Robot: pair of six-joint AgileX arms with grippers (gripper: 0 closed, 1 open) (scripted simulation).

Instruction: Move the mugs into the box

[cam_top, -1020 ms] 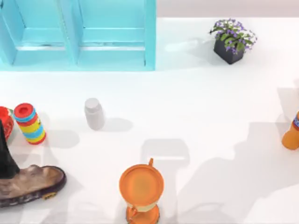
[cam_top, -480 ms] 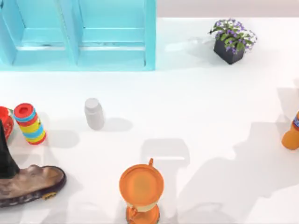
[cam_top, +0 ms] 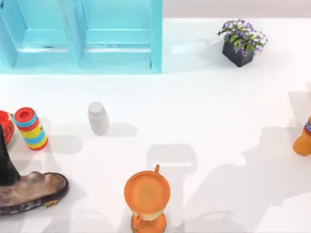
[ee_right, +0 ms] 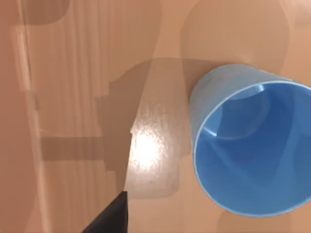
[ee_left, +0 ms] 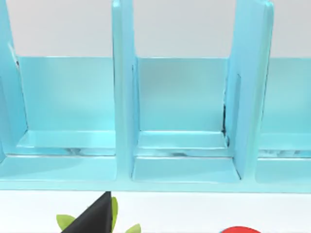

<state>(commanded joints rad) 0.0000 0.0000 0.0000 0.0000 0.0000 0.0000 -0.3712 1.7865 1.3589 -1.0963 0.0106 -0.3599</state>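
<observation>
A plain blue mug (ee_right: 250, 150) stands upright and empty on a tan, wood-like surface (ee_right: 77, 73) in the right wrist view. I cannot tell whether that surface belongs to the box. My right gripper's dark fingertip (ee_right: 111, 216) shows beside the mug, apart from it and touching nothing. In the left wrist view, my left gripper's dark fingertip (ee_left: 92, 219) points at a cyan rack (ee_left: 124, 121) of open compartments, with green leaves (ee_left: 65, 222) close by.
On the white table stand the cyan rack (cam_top: 155, 39) at the back left, a potted plant (cam_top: 240, 42), a white-grey bottle (cam_top: 98, 118), a striped stack toy (cam_top: 30, 128), a brown shoe (cam_top: 29, 191), an orange jug (cam_top: 146, 196) and an orange bottle (cam_top: 303, 138).
The objects on the table stay where they were. Only the shadows at the table's front right shift slightly.
</observation>
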